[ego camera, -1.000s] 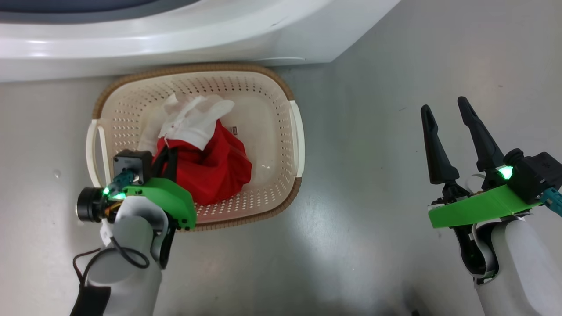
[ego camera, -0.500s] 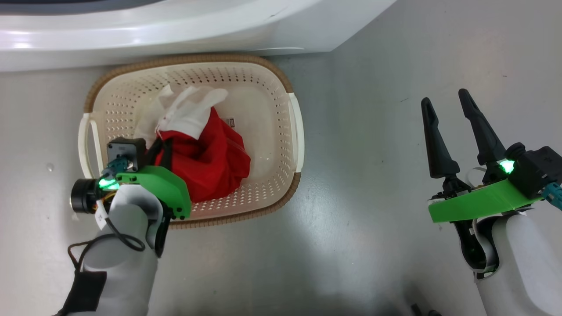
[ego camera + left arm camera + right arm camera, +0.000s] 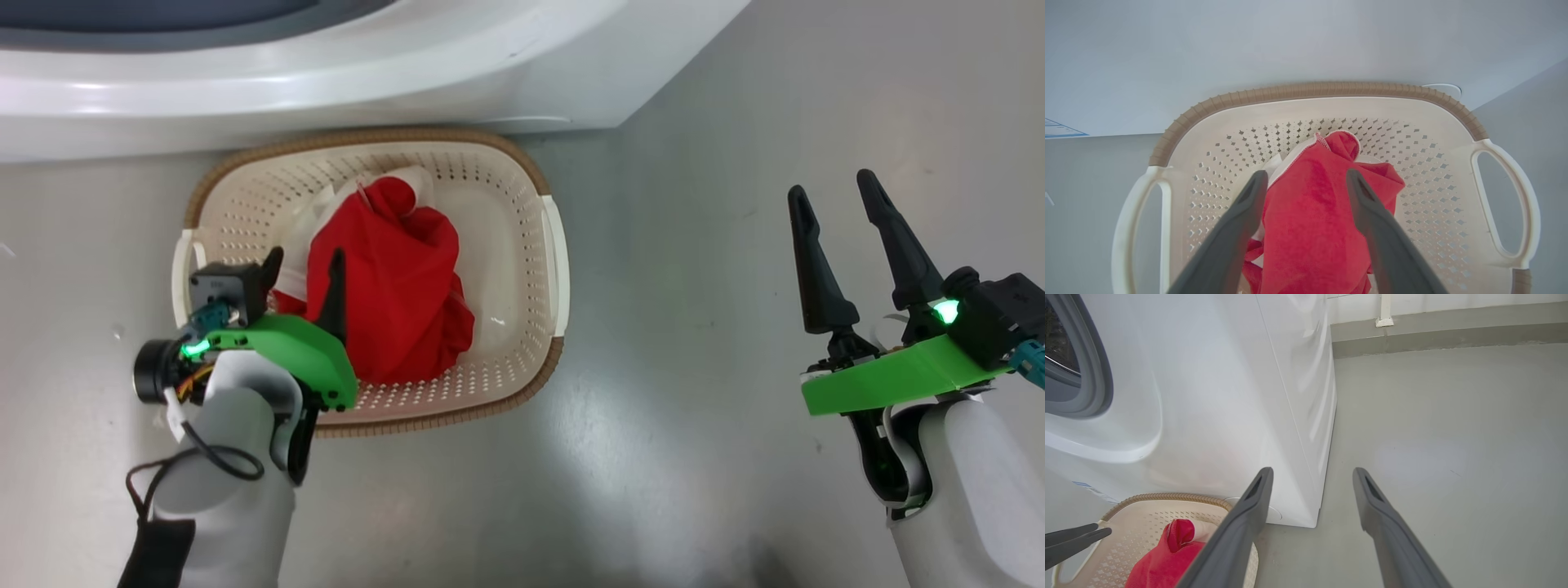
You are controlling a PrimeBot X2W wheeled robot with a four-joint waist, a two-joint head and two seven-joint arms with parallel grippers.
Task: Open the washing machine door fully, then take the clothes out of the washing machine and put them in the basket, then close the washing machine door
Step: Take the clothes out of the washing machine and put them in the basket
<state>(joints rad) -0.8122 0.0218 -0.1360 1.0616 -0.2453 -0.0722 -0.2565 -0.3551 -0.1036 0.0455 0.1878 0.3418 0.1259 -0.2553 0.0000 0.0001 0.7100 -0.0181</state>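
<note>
Since a second earlier, the left claw (image 3: 304, 261) had sprung apart, letting go of the bundled bright red jersey fabric with white trim (image 3: 400, 302), which lay inside the small cream perforated plastic basket with a brown woven-look rim (image 3: 514, 245). The basket sat on the grey floor (image 3: 694, 392) at nine o'clock, with the big white washing machine (image 3: 326, 82) at its twelve. At three o'clock the right claw (image 3: 831, 189) hovered, fingers apart and empty.
</note>
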